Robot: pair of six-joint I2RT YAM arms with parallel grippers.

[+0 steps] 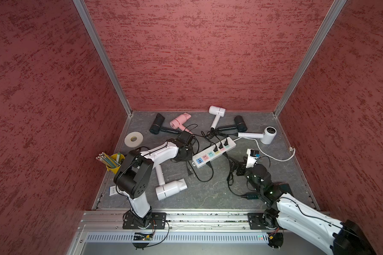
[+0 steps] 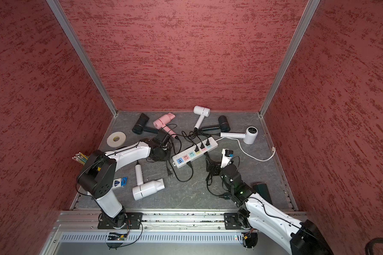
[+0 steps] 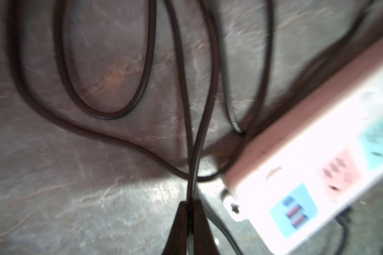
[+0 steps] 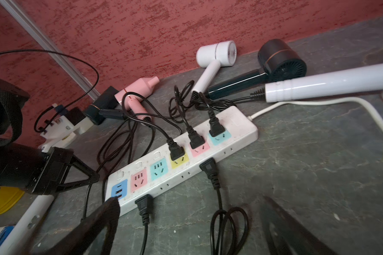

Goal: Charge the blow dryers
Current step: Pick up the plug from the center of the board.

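Pinching a black cord (image 3: pixel 193 172), the left gripper (image 3: pixel 190 204) had its jaws together on it, right by the USB end of the power strip (image 3: pixel 296 159). We cdn't tell which dryer that cord belonged to. The right gripper (image 4: pixel 189 205) hung w/ jaws wide apart, nothing btwn them, low over the table (image 1: pixel 208 194) on the strip's near side.

The blow dryers lay scattered. A black dryer (image 1: pixel 157 123), pink dryer (image 1: pixel 180 121), white dryer (image 1: pixel 217 111) and dark dryer (image 1: pixel 240 123) sat along the back wall. A round-headed white dryer (image 1: pixel 268 134) was at far right and a big white dryer (image 1: pixel 170 187) near the left arm's base. In a top view a dark shape (image 2: pixel 262 191) beside the right arm was prob. a seventh. Three plugs sat in the strip's top sockets.

We judged the cords limp, light and tangle-prone, so a mid-cord grip wd give no control of the prongs. Better to take the stiff moulded body, e.g. the loose plug (image 1: pixel 189 172) by the strip's end. The dryer shells looked smooth, hard plastic, light enough to drag if a cord went taut.
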